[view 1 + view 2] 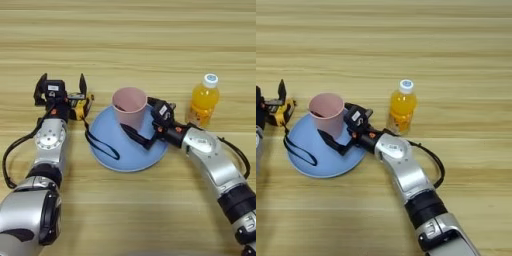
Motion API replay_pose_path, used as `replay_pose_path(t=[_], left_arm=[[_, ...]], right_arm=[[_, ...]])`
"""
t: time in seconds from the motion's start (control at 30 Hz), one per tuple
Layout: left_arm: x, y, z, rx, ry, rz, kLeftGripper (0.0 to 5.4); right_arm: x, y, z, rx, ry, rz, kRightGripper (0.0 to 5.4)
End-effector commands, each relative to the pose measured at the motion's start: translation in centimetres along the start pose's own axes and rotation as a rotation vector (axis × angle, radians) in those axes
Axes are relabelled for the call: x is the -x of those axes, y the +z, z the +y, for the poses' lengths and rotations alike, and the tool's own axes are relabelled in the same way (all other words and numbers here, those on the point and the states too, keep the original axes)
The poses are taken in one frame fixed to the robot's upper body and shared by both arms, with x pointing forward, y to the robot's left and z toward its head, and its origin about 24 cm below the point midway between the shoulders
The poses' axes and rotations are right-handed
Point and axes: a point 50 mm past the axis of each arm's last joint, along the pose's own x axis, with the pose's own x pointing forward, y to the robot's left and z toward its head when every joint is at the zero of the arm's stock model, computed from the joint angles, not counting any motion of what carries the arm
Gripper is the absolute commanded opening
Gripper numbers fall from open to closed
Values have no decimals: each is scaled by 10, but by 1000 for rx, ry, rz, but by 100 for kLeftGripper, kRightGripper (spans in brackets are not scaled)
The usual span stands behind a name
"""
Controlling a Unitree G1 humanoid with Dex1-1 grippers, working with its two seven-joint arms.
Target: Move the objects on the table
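A pink cup [130, 106] stands upright on the light-blue plate [117, 155] in the middle of the table [150, 40]. My right gripper [142, 121] is open around the cup low down, one black finger [136, 136] at its front and the other at its right side. The yellow-black tape measure [80, 106] lies just left of the plate, and its black strap [101, 145] trails over the plate's left part. My left gripper [61, 82] is open directly behind the tape measure, fingers spread wide with nothing between them. The orange-juice bottle [203, 102] stands upright to the right of the plate.
My right forearm [215, 165] runs from the lower right up to the plate, passing in front of the bottle. My left arm [47, 150] lies along the left edge. Bare wood stretches across the far half of the table.
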Motion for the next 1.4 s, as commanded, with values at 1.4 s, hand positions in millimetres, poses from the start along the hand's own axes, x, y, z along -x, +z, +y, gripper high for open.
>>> replay_pose_path(t=[1.4], left_arm=[[1, -3, -6, -2, 2, 18, 540]], right_arm=[[93, 145, -63, 239, -529, -517, 435]])
